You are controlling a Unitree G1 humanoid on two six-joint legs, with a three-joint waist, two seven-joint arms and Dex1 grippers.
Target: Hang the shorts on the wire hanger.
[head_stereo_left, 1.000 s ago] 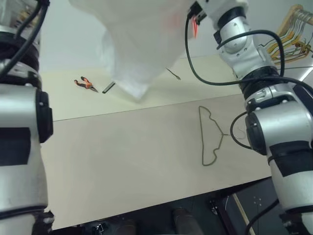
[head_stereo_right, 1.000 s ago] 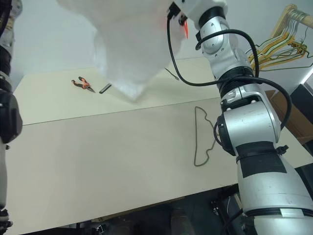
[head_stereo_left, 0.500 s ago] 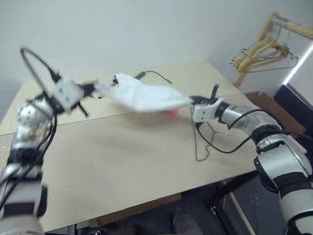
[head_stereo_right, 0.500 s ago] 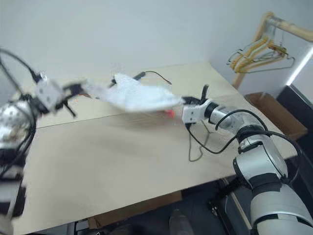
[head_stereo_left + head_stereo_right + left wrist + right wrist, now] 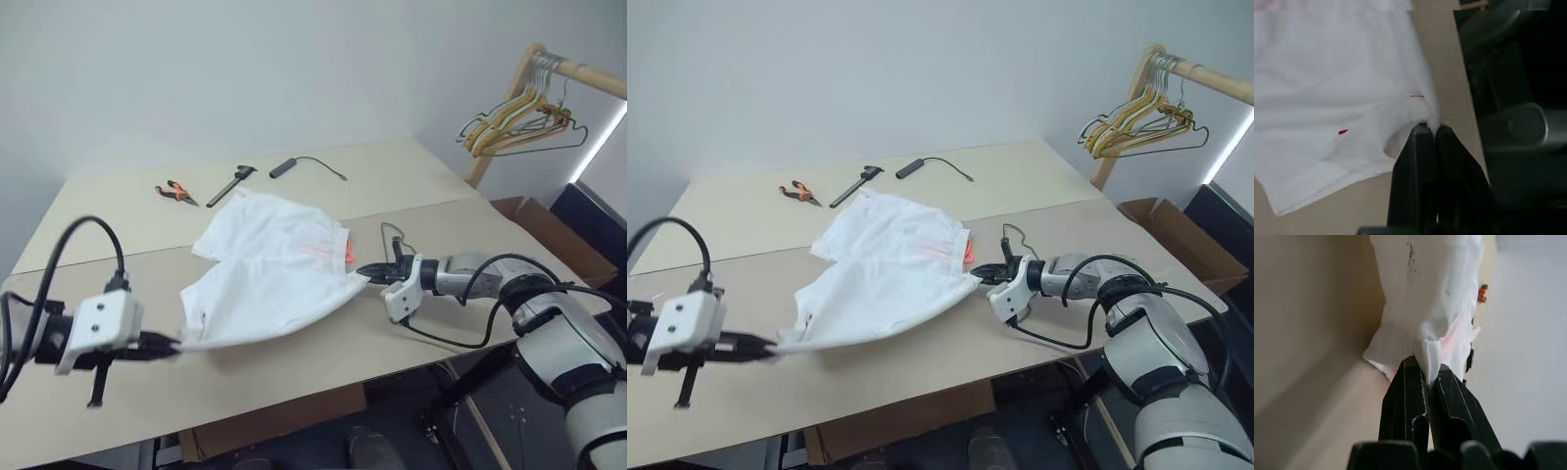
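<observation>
Left eye view: the wire hanger [image 5: 393, 235] is mostly hidden behind the right gripper [image 5: 364, 275] and the cloth; a thin loop shows just past the gripper, and its full outline cannot be made out. The shorts [image 5: 274, 274] lie spread on the desk [image 5: 294, 362], stretched between the two grippers. A pink-red marking shows at the waistband near the right gripper. The left gripper [image 5: 168, 346] is clamped on one corner of the cloth near the desk's front edge, its fingers [image 5: 1422, 147] pressed together with fabric pinched at the tips. The right gripper is likewise closed on the gathered waistband edge, the cloth rising between its fingers [image 5: 1410, 382]. The left arm reaches in low from the left, gripper roughly level. The right forearm lies low over the desk, pointing toward the robot's left. Pliers [image 5: 173, 192], a dark tool [image 5: 231, 184] and a black cable [image 5: 306, 165] lie at the far side. Hangers on a wooden rack [image 5: 524, 108] stand off the desk.
</observation>
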